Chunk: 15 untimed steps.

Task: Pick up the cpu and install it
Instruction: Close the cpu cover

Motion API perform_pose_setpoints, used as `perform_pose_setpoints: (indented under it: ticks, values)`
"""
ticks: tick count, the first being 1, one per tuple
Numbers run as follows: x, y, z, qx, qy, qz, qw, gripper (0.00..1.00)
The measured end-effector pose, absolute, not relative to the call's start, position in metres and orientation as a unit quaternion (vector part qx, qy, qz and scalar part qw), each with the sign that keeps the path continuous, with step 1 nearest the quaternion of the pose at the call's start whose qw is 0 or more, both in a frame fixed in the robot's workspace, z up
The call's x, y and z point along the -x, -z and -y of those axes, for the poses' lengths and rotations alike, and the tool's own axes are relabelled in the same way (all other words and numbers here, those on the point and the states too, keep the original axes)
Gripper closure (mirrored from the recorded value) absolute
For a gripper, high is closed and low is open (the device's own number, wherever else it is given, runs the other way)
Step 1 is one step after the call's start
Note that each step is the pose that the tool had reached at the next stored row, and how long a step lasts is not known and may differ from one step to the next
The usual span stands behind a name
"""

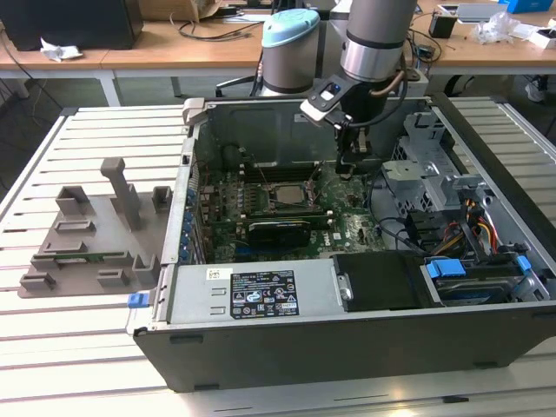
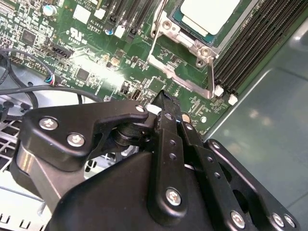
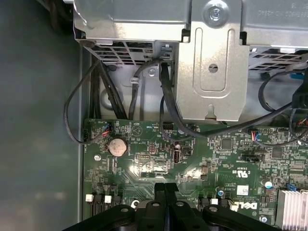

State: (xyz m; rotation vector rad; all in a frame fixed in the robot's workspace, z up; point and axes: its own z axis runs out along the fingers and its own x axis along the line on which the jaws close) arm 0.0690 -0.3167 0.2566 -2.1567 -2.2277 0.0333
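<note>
The cpu [image 2: 210,13] lies flat in the motherboard socket with its silvery top up and a metal socket frame [image 2: 190,48] around it. From the exterior camera the cpu [image 1: 282,196] shows near the middle of the green board. My gripper [image 1: 349,165] hangs inside the open computer case, just above the board and to the exterior view's right of the socket. Its black fingers [image 2: 168,108] are pressed together with nothing between them. The first wrist view has the gripper [image 3: 165,186] over the board's edge near a coin battery [image 3: 117,146].
A grey plastic tray [image 1: 87,234] with upright blocks sits on the slatted table at the exterior view's left. A metal drive cage [image 1: 426,169] and black cables [image 3: 166,110] stand close beside the gripper. Memory slots [image 2: 255,43] flank the socket. A case wall [image 3: 38,120] bounds the board.
</note>
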Motion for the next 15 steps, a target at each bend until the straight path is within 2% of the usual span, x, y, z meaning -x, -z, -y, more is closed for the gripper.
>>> perform_pose_setpoints:
  ticks: [15]
  values:
    - [-0.051,-0.255,0.317,0.695,-0.011,0.718,0.02,0.89]
